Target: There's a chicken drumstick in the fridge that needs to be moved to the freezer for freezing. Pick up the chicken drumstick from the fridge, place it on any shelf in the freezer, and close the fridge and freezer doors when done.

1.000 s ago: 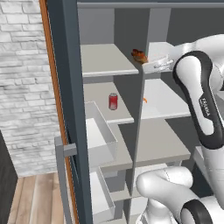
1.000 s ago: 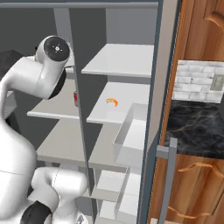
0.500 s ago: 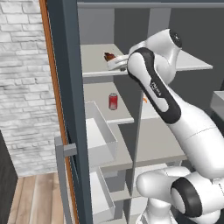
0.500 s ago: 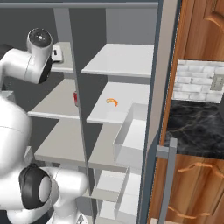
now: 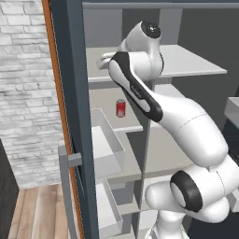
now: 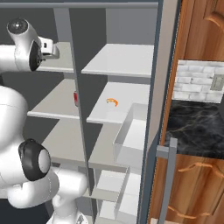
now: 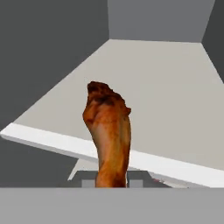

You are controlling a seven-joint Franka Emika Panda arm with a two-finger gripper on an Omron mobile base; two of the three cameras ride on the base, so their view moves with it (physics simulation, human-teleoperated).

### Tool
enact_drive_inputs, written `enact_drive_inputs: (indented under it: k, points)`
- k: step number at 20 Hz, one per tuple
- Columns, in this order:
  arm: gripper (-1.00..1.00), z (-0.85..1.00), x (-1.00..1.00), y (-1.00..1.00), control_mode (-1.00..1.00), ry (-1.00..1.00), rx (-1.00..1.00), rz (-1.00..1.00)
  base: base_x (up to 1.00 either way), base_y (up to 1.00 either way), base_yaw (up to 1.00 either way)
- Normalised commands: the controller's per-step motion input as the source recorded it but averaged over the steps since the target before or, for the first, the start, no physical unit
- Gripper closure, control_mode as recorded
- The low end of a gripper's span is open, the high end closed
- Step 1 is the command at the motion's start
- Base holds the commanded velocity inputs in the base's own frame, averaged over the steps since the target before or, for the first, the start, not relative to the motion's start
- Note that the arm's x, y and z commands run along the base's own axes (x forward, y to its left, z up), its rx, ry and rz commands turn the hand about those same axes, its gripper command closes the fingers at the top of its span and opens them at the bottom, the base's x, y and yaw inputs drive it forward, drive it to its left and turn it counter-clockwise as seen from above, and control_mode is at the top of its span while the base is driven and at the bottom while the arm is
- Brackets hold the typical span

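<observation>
The end effector [image 7: 112, 183] is clamped on the chicken drumstick [image 7: 107, 131], which stands straight up from between the two fingertips toward 12 o'clock in the hand view, its thick reddish-brown meaty end farthest from the fingers and the narrower end pinched between them. Beyond the drumstick lies a pale grey shelf [image 7: 166, 96], its front edge crossing behind the meat from 9 o'clock down toward 4 o'clock; the drumstick hangs in front of and above that edge, with grey walls closing the compartment at 12 o'clock. In the left base view the arm reaches up and to 10 o'clock, its wrist at the top shelf of the freezer [image 5: 105, 100], the narrower compartment, whose door [image 5: 70, 116] stands open at 9 o'clock. A red soda can [image 5: 121, 108] sits on the freezer shelf below the wrist, at about 6 o'clock from it. In the right base view the wider fridge [image 6: 120, 96] holds a thin orange curved bit [image 6: 112, 102] on its middle shelf.
</observation>
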Motion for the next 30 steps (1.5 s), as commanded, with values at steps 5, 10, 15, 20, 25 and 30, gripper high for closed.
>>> enact_drive_inputs:
  k: [5,10,15,20,25,30]
  points:
    - [1.0,-0.05,0.3,-0.07,-1.0,0.13,-0.01,-0.09,0.0,0.0,0.0]
    - [1.0,-0.23,0.18,-0.08,-1.0,0.08,0.0,-0.02,0.0,0.0,0.0]
    - [1.0,-0.43,0.23,0.0,-1.0,0.0,-0.01,-0.02,0.0,0.0,0.0]
    - [1.0,-0.22,0.35,0.0,-1.0,0.02,0.0,-0.02,0.0,0.0,0.0]
    - [1.0,-0.15,0.38,0.0,-1.0,0.06,0.0,-0.03,0.0,0.0,0.0]
    - [1.0,-0.11,0.42,0.0,-1.0,0.03,0.0,-0.04,0.0,0.0,0.0]
